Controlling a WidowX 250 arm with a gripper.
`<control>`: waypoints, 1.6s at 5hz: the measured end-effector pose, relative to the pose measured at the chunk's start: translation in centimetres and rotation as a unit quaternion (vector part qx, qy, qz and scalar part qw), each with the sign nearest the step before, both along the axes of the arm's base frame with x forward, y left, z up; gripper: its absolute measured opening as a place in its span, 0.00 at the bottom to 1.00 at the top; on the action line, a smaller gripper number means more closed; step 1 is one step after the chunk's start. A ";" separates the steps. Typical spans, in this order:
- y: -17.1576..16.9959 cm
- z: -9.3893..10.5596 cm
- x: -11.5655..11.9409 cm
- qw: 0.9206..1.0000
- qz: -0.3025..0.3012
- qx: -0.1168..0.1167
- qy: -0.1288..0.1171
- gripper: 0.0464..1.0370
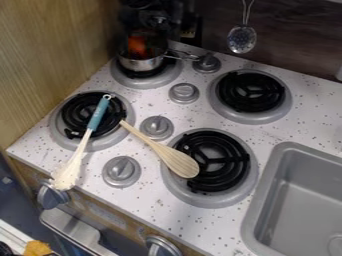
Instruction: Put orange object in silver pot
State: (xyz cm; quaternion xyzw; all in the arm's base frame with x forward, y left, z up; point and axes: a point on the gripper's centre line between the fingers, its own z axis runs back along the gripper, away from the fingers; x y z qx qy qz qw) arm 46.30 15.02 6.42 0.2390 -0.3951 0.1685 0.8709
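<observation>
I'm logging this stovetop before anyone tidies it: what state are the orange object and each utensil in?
Silver metal pot: upright, uncovered, on the back left burner.
Orange object: at the pot's opening; whether released, I cannot tell.
Blue-handled utensil with pale end: lying across the front left burner.
Pale wooden spoon: lying aslant, its head on the front right burner.
Perforated metal spoon: hanging, head down.

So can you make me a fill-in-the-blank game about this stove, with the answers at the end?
1. The stove has ____ burners.
2. The thing at the mouth of the silver pot is coloured ____.
3. In the picture, the blue-handled utensil lies to the ____ of the wooden spoon.
4. The big grey basin on the right is a ____.

Missing words: four; orange; left; sink.
</observation>
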 end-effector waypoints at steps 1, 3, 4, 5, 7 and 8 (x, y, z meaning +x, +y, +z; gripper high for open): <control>-0.1 -0.2 -0.7 1.000 0.017 0.013 0.017 0.96; -3.9 2.2 -2.3 0.999 0.013 0.018 0.041 0.96; -5.6 2.6 -3.5 0.998 0.009 0.017 0.052 0.96; -7.9 3.0 -4.8 0.997 0.005 -0.032 0.076 0.96; -14.0 1.9 -5.9 0.963 -0.081 -0.167 0.194 0.96; -17.5 1.3 -6.2 0.947 -0.120 -0.209 0.214 0.96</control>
